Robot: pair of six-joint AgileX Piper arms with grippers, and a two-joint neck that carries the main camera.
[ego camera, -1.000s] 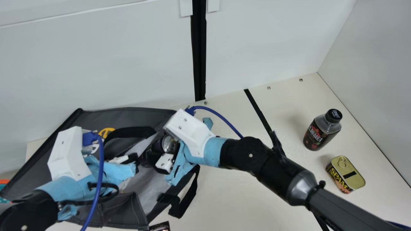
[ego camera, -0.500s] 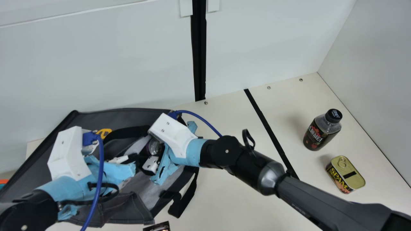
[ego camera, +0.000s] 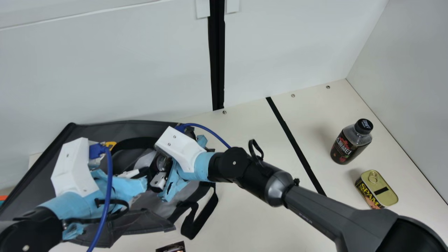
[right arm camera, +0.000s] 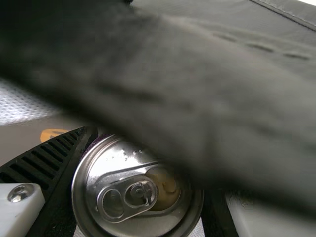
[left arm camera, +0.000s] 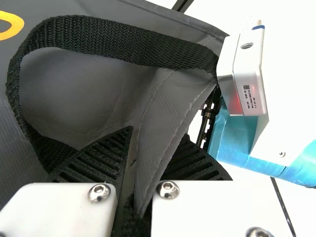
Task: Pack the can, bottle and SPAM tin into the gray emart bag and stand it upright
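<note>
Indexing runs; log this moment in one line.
left gripper: pinching gray bag | right gripper: holding can, bag opening | bottle, SPAM tin: on table

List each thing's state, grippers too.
Gray bag: lying down, mouth open.
Can: between the right gripper's fingers, at the bag's opening.
Bottle: upright, capped.
SPAM tin: lid up, sealed.
Left gripper: shut on bag fabric.
Right gripper: shut on the can.

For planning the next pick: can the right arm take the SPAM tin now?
Probably not: the right gripper holds the can at the bag, though nothing covers the top of the tin.
</note>
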